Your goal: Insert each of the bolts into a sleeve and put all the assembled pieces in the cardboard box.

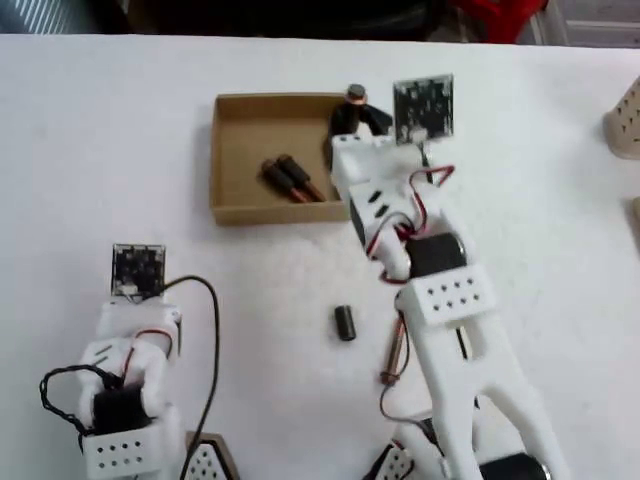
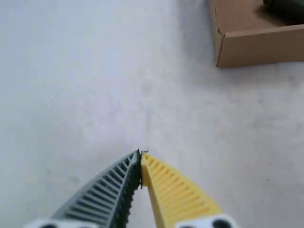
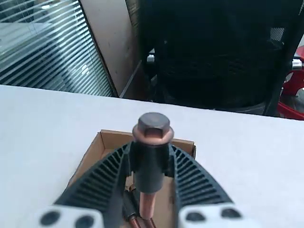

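My right gripper (image 3: pixel 150 159) is shut on an assembled piece (image 3: pixel 151 156), a copper bolt through a black sleeve, held upright over the cardboard box (image 3: pixel 95 147). From the high view this assembled piece (image 1: pixel 352 108) hangs at the right rim of the cardboard box (image 1: pixel 232 170), in my right gripper (image 1: pixel 350 125). Two assembled pieces (image 1: pixel 290 180) lie inside the box. A loose black sleeve (image 1: pixel 345 323) and a loose copper bolt (image 1: pixel 396 352) lie on the table near the right arm. My left gripper (image 2: pixel 140 164) is shut on nothing above bare table, nearer than the box's corner (image 2: pixel 247 42).
The left arm (image 1: pixel 125 350) rests at the front left of the white table. A beige perforated object (image 1: pixel 625 120) stands at the far right edge. Open table lies between the box and the left arm.
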Action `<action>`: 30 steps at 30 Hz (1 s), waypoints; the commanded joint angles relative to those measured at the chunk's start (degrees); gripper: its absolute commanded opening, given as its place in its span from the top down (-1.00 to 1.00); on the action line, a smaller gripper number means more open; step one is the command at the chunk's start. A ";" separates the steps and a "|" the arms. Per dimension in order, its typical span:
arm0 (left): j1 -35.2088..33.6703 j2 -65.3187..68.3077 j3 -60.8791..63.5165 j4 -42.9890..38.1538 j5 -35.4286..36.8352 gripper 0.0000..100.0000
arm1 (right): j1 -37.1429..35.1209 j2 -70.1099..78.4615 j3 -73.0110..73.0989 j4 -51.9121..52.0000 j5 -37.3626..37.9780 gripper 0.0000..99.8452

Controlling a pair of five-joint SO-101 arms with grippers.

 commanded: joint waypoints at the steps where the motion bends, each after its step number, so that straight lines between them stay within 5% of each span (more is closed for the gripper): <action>1: -0.40 -0.48 -0.09 0.35 -0.53 0.96 | 0.22 6.90 -15.03 7.08 -0.18 0.96; 15: -0.40 -0.48 -0.09 0.35 -0.62 0.95 | -0.31 43.21 -47.12 29.76 4.75 0.96; 30: -0.40 -0.48 -0.09 0.35 -0.62 0.95 | -0.75 60.26 -50.29 18.15 9.14 0.96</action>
